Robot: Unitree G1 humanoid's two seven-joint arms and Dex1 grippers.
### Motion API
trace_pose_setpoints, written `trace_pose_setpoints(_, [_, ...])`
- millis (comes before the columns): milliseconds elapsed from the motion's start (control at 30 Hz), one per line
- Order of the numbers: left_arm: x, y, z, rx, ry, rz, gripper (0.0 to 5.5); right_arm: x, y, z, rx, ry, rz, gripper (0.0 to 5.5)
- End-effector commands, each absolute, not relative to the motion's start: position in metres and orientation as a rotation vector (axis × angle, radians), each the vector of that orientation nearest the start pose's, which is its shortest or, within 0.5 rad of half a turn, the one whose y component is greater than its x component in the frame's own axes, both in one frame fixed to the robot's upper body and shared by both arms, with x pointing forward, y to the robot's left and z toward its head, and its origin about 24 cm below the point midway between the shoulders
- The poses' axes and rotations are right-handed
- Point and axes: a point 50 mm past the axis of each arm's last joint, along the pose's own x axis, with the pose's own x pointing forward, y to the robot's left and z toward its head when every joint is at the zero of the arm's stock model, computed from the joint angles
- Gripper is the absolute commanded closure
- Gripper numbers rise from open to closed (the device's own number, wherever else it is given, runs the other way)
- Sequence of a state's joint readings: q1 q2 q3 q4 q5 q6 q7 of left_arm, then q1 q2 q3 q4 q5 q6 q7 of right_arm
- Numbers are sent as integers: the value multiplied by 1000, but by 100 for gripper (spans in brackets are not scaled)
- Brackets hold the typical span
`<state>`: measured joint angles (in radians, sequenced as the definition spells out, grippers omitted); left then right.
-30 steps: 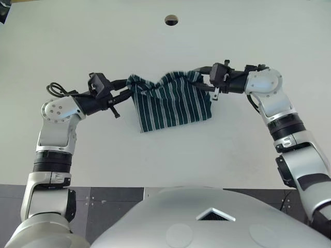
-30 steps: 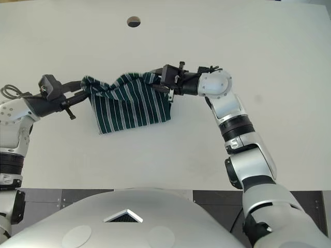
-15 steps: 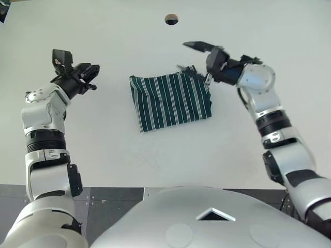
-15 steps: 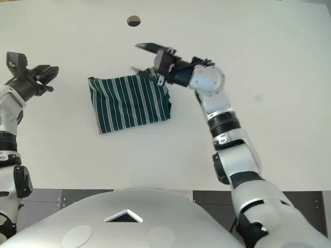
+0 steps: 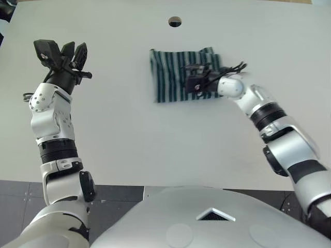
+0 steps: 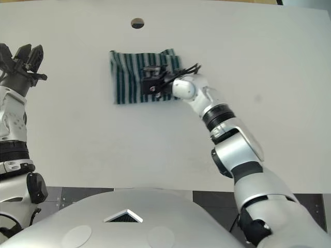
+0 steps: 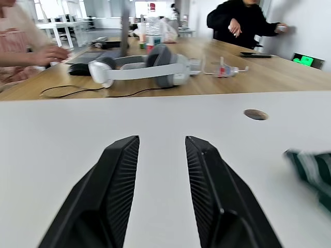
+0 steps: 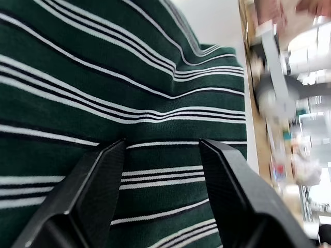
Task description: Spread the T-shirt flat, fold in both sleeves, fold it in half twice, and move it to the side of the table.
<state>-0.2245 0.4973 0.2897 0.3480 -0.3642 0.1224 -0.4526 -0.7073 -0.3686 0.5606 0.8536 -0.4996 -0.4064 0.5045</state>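
White table (image 7: 51, 134), wooden desk (image 7: 269, 77) beyond

Green white-striped T-shirt (image 5: 178, 74); white table (image 5: 155, 139)

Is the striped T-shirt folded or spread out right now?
Folded. The T-shirt lies as a compact striped rectangle, no sleeves sticking out, with the open right hand on top.

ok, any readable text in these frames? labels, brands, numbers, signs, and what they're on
No readable text anywhere.
T-shirt: stripes only, no print visible.
Table: blank.
Green lit sign in the room behind: too blurred to read.
Headphones and small bottle on the wooden desk: any labels are too small or blurred to read.
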Motion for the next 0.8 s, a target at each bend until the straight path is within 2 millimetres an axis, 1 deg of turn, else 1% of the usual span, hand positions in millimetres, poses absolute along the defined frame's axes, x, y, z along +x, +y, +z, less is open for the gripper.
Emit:
trace_pose_setpoints(33, [287,286,73,-13,39,-100,386,313,-290,47,-1171,839,917,288])
trace_pose_setpoints(67, [289,281,74,-17,20,-105,386,306,-324,65,-1145,952,850,288])
trace_pose_setpoints(100, [291,275,76,-23,-6,-109,386,300,-355,85,-1128,1049,744,288])
trace_pose_setpoints(133, [293,270,78,-31,-26,-114,386,294,-376,100,-1116,1116,652,288])
trace_pose_setpoints(167, [296,262,78,-48,-44,-124,386,290,-391,112,-1095,1154,557,288])
trace_pose_setpoints(200, [298,256,77,-57,-51,-126,386,290,-397,119,-1088,1153,499,288])
trace_pose_setpoints(233, [301,252,76,-57,-56,-125,386,295,-395,122,-1087,1119,466,288])
trace_pose_setpoints(267, [305,247,76,-70,-68,-125,386,308,-385,125,-1085,1015,455,288])
trace_pose_setpoints(300, [309,242,79,-105,-88,-112,386,325,-366,129,-1062,858,462,288])
trace_pose_setpoints(333, [315,234,82,-164,-107,-110,386,346,-337,136,-973,637,470,288])
trace_pose_setpoints(367, [321,228,84,-214,-108,-87,386,365,-305,144,-835,404,476,288])
trace_pose_setpoints(400, [329,221,87,-270,-112,-54,386,380,-276,156,-660,156,444,288])
trace_pose_setpoints(433, [336,215,90,-293,-112,-30,386,387,-258,162,-534,-12,396,288])
trace_pose_setpoints(467, [343,211,95,-264,-119,11,386,391,-244,164,-434,-129,342,288])
trace_pose_setpoints(500, [352,204,107,-230,-174,46,386,393,-229,163,-286,-221,289,288])
trace_pose_setpoints(533, [361,194,123,-190,-242,63,386,397,-212,160,-136,-273,256,288])
trace_pose_setpoints(600, [374,179,144,-132,-312,67,386,399,-176,155,131,-337,272,288])
trace_pose_setpoints(633, [376,175,147,-115,-334,91,386,399,-156,147,225,-324,275,288])
trace_pose_setpoints(667, [377,174,145,-121,-344,110,386,398,-142,141,276,-316,277,288])
trace_pose_setpoints(700, [376,173,141,-144,-355,105,386,396,-131,137,277,-316,262,288])
trace_pose_setpoints(733, [375,174,138,-173,-364,84,386,394,-125,137,243,-332,231,288])
trace_pose_setpoints(800, [369,177,133,-224,-393,35,386,394,-117,143,134,-357,181,288])
